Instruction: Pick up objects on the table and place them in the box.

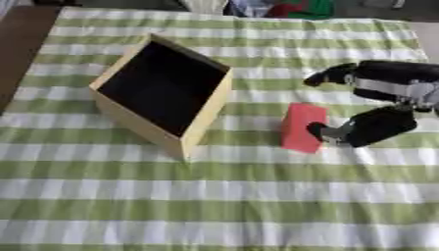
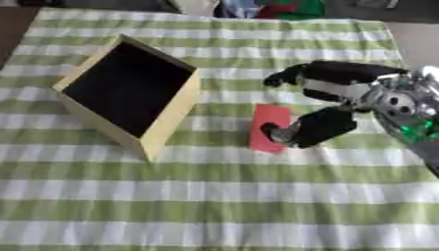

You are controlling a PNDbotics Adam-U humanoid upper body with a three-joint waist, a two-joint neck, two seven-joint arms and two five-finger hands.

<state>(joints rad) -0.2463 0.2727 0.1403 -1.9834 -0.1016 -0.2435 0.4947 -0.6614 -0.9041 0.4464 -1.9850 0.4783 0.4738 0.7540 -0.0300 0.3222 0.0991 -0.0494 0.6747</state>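
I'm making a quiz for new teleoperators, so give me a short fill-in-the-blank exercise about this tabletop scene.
1. The red block lies on a cloth striped white and ____.
2. The robot's ____ hand is at the red block.
3. The wooden box stands to the robot's ____ of the block.
4. The inside of the box looks ____ in colour.

Missing words: green; right; left; black

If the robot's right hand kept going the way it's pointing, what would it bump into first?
Probably the red rectangular block: the right hand points left with its lower fingers already at the block's edge. Beyond it stands the open wooden box.
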